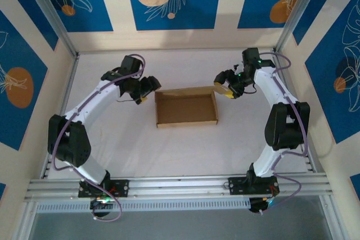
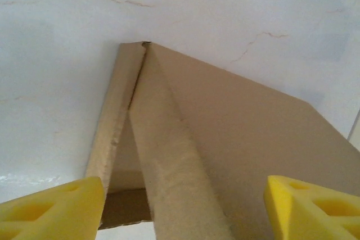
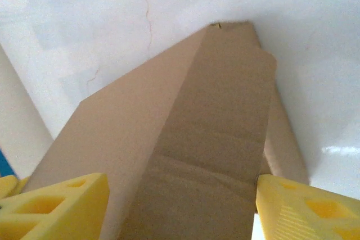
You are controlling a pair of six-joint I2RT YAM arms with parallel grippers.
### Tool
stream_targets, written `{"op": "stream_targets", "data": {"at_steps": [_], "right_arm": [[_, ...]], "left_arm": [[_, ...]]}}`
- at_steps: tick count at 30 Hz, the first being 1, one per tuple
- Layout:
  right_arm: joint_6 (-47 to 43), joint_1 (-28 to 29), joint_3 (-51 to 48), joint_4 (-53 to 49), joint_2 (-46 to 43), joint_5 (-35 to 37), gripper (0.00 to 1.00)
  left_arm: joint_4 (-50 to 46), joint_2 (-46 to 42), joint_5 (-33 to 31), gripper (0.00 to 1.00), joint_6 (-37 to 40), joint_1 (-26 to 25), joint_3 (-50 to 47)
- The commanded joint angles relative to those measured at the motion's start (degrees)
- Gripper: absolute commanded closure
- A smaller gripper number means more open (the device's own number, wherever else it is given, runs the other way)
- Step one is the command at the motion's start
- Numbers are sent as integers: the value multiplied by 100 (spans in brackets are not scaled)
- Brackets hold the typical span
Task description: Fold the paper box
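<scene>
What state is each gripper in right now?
Left gripper: open, astride a wall of the paper box, not gripping it.
Right gripper: open, astride a flap of the box; contact cannot be told.

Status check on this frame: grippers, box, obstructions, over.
Left gripper open, far-left corner of the box. Right gripper open, far-right corner of the box. Paper box up as open tray, mid-table. No obstruction seen.

Left wrist: we lose the box [image 2: 225,139] past the bottom and right edges, and both yellow pads [image 2: 50,209] are cropped. Right wrist: box bottom is cut off, and we can't tell if pads [image 3: 56,203] touch it. From above, contact at left gripper [image 1: 144,95] and right gripper [image 1: 225,91] is too small to read.
</scene>
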Motion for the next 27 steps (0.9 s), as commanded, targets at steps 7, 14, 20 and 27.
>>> {"op": "stream_targets", "data": {"at_steps": [7,14,20,27], "right_arm": [[-945,421,764,-957,412,1014,26],[-776,624,652,-960,351,1324,31],[-506,686,308,-692,195,1502,33],[-386,666,471,-842,163,1775,24]], "left_arm": [[-69,220,-57,32,-25,-25,266],[86,66,-114,36,-100,-148,-52],[91,-187,-205,37,-107,-162,-304],[135,-176,-258,38,-136,-193,-444]]}}
